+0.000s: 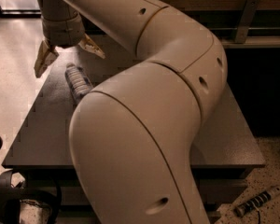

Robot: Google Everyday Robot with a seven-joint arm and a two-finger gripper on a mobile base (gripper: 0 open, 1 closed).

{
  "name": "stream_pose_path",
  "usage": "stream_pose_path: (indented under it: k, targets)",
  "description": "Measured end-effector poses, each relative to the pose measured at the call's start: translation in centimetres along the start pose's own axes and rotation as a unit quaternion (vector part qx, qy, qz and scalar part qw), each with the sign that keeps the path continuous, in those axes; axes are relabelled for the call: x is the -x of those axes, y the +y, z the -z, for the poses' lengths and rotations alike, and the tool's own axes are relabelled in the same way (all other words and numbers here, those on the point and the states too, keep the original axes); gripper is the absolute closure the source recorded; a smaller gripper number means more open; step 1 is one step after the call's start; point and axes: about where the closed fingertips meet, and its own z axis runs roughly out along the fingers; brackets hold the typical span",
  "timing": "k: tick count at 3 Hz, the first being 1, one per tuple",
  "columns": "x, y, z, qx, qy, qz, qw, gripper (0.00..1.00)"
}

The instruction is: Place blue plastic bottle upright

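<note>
Lying on its side on the worktop [37, 125], upper left of the frame, the blue plastic bottle [78, 82] was not yet upright. The gripper [67, 54] hovered just above it, wide open and empty; grasping and standing it up remained.

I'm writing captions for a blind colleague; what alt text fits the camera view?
A clear bottle lies on its side near the left edge of a dark table, the robot's open claw poised above its capped end. The bulky cream arm fills the foreground and hides the bottle's other end.
</note>
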Motion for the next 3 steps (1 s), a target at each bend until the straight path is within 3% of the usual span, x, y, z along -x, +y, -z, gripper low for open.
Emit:
stream_pose_path:
  k: [1,3]
  targets:
    - [-1.4,0.8,-0.8,0.007,0.021,-0.003,0.9998,0.00]
    - [-5.0,-0.2,-1.5,0.008,0.043,-0.011,0.9990,0.00]
